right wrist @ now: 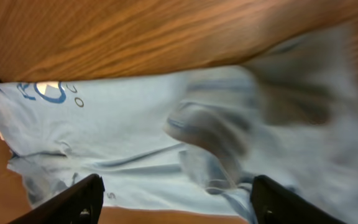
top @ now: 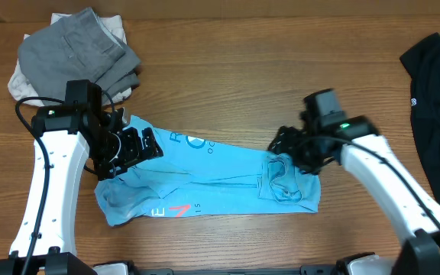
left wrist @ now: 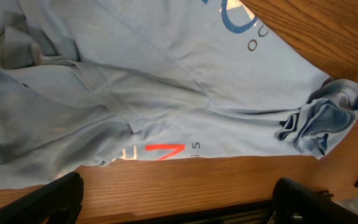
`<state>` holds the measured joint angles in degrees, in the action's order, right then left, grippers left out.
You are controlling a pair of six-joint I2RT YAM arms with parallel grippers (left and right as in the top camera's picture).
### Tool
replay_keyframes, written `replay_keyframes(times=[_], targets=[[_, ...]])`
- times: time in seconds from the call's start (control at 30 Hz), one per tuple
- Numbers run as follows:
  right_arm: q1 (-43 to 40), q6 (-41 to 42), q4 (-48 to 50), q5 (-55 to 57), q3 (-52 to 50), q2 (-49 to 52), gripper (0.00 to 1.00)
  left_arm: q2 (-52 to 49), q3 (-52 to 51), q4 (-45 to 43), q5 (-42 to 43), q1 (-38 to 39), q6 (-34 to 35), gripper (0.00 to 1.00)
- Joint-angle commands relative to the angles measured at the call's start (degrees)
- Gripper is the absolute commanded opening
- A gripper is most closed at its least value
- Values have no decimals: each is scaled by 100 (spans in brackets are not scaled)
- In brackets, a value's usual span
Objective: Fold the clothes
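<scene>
Over the left end of the light blue T-shirt (top: 205, 179), the left pincer (top: 132, 149) hangs with fingers (left wrist: 48, 199) spread wide, nothing between them. Above the shirt's bunched right end, the right pincer (top: 292, 149) stands parted too, gripping nothing I can see. The shirt lies rumpled across the tabletop (top: 243, 69). A grey garment (top: 79, 46) and an off-white garment (top: 17, 80) sit beyond its left end. A black garment (top: 438, 92) lies well past its right.
</scene>
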<state>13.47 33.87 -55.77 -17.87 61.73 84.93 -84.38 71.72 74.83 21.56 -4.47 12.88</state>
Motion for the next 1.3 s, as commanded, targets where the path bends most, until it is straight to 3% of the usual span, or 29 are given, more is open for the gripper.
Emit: replay_keyframes(times=[0.0, 0.07, 0.17, 0.37, 0.73, 1.17, 1.27], targets=[[-350, -566, -365, 459, 396, -398, 82, 48, 33, -4, -101, 37, -155, 100], [-527, -868, -625, 457, 389, -437, 89, 48, 33, -7, -98, 37, -153, 100], [-584, -1342, -885, 459, 212, -407, 89, 48, 33, -2, -98, 37, -153, 100], [-562, -1353, -490, 483, -627, -341, 68, 48, 33, 11, -96, 37, -109, 100], [-402, -1279, 356, 544, -1469, -337, 58, 48, 33, 35, -96, 37, -109, 100], [162, -713, 586, 1298, -1528, 157, 50, 48, 33, 37, -98, 37, -111, 100], [162, -658, 619, 1338, -1528, 157, 43, 48, 33, 35, -98, 37, -111, 100]])
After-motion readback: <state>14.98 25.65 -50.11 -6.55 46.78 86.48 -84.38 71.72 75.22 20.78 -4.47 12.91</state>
